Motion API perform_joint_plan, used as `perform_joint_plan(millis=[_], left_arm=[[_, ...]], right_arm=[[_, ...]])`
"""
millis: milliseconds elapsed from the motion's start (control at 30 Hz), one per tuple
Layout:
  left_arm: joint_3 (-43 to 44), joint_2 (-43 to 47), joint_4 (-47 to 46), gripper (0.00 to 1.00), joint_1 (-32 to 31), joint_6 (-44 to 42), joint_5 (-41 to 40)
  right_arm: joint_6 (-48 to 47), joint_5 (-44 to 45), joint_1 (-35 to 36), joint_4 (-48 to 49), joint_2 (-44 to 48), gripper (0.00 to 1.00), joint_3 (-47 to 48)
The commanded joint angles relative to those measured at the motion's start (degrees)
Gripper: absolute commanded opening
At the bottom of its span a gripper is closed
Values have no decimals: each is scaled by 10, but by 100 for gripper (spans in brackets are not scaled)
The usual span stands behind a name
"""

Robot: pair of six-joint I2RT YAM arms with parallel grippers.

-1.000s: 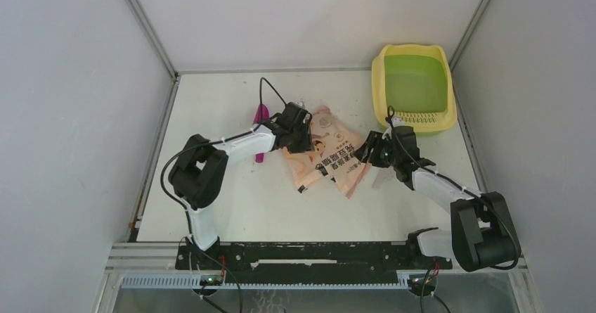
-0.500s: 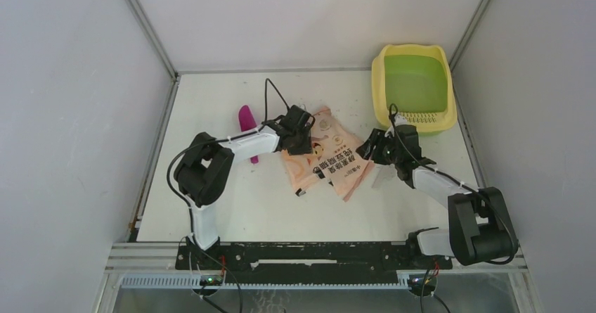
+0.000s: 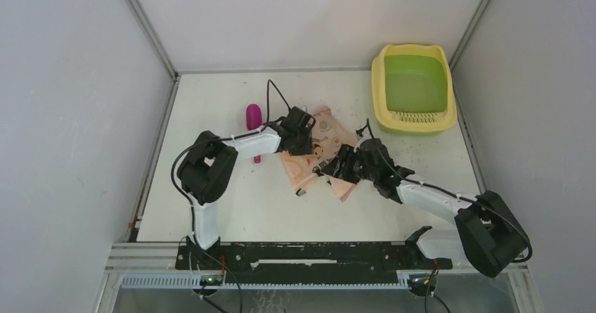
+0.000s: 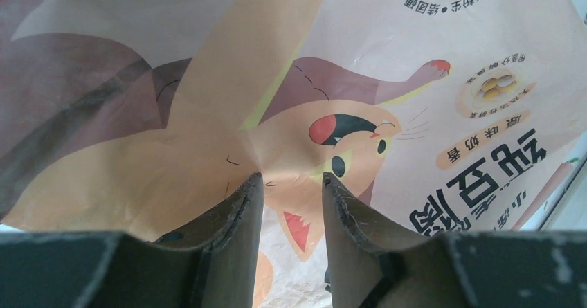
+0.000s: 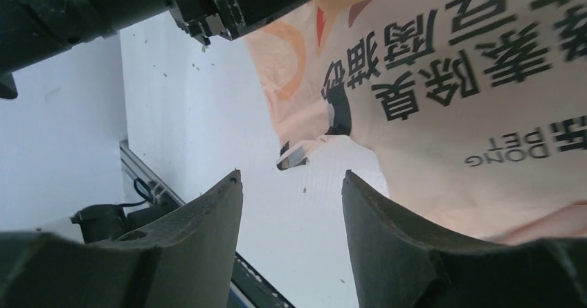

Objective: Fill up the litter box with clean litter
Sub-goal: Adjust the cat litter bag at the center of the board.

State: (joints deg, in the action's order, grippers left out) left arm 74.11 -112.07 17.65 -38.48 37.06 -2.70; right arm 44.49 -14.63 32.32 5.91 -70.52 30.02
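Note:
The litter box (image 3: 380, 81), a yellow tray with a green basin, stands at the back right; its basin looks bare. A few litter granules (image 3: 420, 146) lie scattered on the table in front of it. The peach-pink printed bag (image 3: 311, 167) lies flat at the table's middle. My left gripper (image 3: 303, 134) rests on the bag's upper left; in the left wrist view its jaws (image 4: 291, 178) stand narrowly apart with the tips against the bag (image 4: 415, 66). My right gripper (image 3: 343, 167) hovers over the bag's right part, open and empty (image 5: 291, 176), with the bag's lower edge (image 5: 443, 142) just beyond its tips.
A magenta scoop (image 3: 252, 116) lies left of the bag, partly under my left arm. Grey walls close in the table on three sides. A black rail runs along the near edge (image 3: 316, 253). Specks of litter (image 5: 302, 189) dot the table.
My right gripper has swung left from beside the bag's right edge to over the bag. My left gripper has stayed on the bag; its arm shifted slightly right, uncovering more of the scoop.

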Motion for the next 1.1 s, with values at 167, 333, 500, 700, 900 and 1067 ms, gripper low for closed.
perform_joint_plan(millis=[167,333,500,700,900,1067], left_arm=[[-68,45,-43,43,3,0,18],[-95,73,-49,44,4,0,23],[-118,89,-57,44,5,-2,23],[-132,96,-69,44,6,2,39],[-139,103,-70,43,8,2,40],[-146,114,-71,43,12,1,41]], right_arm=[[166,12,42,99,-98,60,13],[183,15,57,136,-150,56,21],[196,27,57,162,-173,54,21],[204,36,58,181,-173,53,23],[201,38,59,174,-172,52,34],[193,48,63,152,-160,51,34]])
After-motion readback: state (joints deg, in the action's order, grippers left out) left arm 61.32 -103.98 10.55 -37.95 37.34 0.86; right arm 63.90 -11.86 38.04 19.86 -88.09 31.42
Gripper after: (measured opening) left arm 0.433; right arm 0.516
